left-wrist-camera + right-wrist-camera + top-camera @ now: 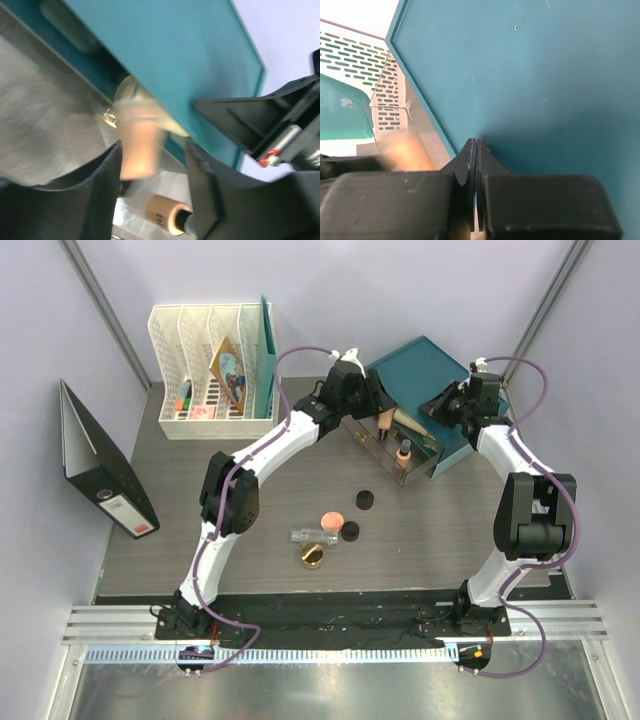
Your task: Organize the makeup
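My left gripper (378,415) (152,165) hangs over a clear box (418,470) and stands open. A blurred peach tube (140,145) lies between its fingers, close to the left finger and apart from the right one. Below it in the box lies a beige bottle (167,215) (403,453) beside another peach tube (412,424). My right gripper (440,405) (476,142) is shut, its tips against the teal cabinet top. On the table sit two black pots (364,500) (350,532), a coral compact (331,517), a clear glass bottle (312,535) and a gold jar (313,557).
A white file rack (200,340) with papers and a teal folder stands at the back left. A black binder (100,470) leans at the table's left edge. The clear box is a drawer pulled out from under the flat top of a teal cabinet.
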